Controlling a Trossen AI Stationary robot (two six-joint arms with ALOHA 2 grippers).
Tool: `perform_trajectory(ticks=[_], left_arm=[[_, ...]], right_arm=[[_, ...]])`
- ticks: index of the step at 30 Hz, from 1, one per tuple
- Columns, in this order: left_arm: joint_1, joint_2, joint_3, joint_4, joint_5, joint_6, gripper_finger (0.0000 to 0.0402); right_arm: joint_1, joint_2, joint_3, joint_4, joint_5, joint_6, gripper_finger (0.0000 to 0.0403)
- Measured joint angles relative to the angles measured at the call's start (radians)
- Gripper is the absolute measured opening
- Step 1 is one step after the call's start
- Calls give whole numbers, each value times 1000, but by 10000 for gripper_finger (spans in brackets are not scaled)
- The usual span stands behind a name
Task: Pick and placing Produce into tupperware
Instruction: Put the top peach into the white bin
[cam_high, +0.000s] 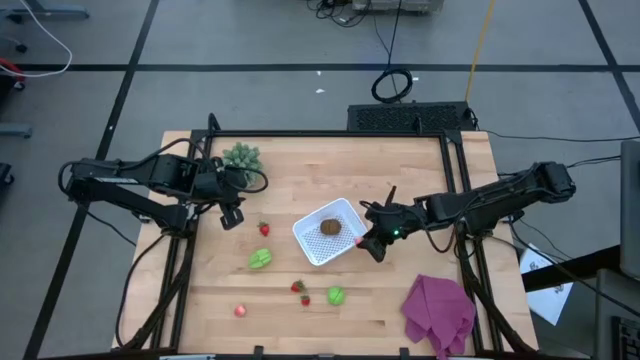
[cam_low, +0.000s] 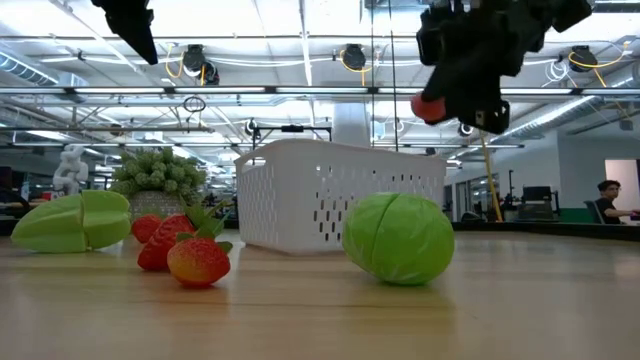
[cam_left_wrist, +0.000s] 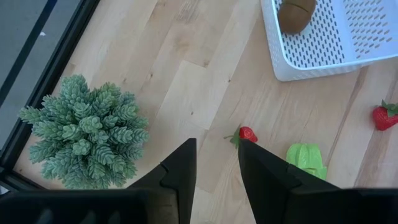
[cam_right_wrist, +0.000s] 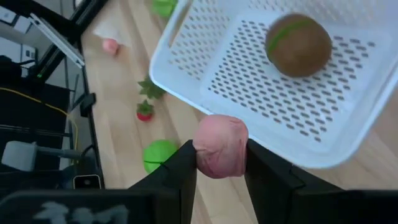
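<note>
The white tupperware stands mid-table with a brown round piece in it; both also show in the right wrist view, the tupperware and the brown piece. My right gripper is shut on a pink-red ball just off the tupperware's right rim, above the table. My left gripper is open and empty, up over the table beside the spiky plant. One strawberry, a green leafy piece, two strawberries, a green round piece and a pink ball lie on the wood. My right gripper pinches the pink-red ball's two opposite sides between its two fingers. In the low view the ball is lifted well clear of the table, above the height of the tupperware's rim.
A purple cloth lies at the near right corner. The spiky green plant also shows in the left wrist view at the far left. A black frame runs along the table's sides. Bare wood lies between the plant and the tupperware.
</note>
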Motion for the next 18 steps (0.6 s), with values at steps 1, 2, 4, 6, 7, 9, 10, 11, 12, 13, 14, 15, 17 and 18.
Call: perform_trajectory(ticks=[1,2,4,6,7,9,10,11,12,13,14,15,17,18], left_arm=[[0,0,0,1,0,3,124],[0,0,0,1,0,5,124],[0,0,0,6,-1,6,124],[0,0,0,15,-2,7,124],[0,0,0,19,-2,11,124],[0,0,0,30,-3,16,124],[0,0,0,34,-3,18,124],[0,0,0,37,-4,23,124],[0,0,0,43,-4,27,124],[0,0,0,49,-4,35,124],[0,0,0,53,-4,39,124],[0,0,0,54,-5,41,124],[0,0,0,52,-5,41,124],[0,0,0,52,-5,42,124]], right_arm=[[0,0,10,0,0,-9,110],[0,0,20,1,1,-18,109],[-6,-1,33,2,0,-35,109],[-19,0,44,-6,1,-55,109],[-28,0,49,-6,1,-66,109],[-48,0,56,-7,0,-85,109],[-57,8,64,-14,-3,-96,109],[-67,19,75,-21,-9,-110,109],[-77,31,89,-32,-24,-126,109],[-84,51,106,-41,-34,-143,109],[-94,74,129,-42,-50,-163,109],[-102,100,157,-48,-71,-183,109],[-118,163,228,-114,-105,-237,109],[-123,198,276,-159,-108,-269,109]])
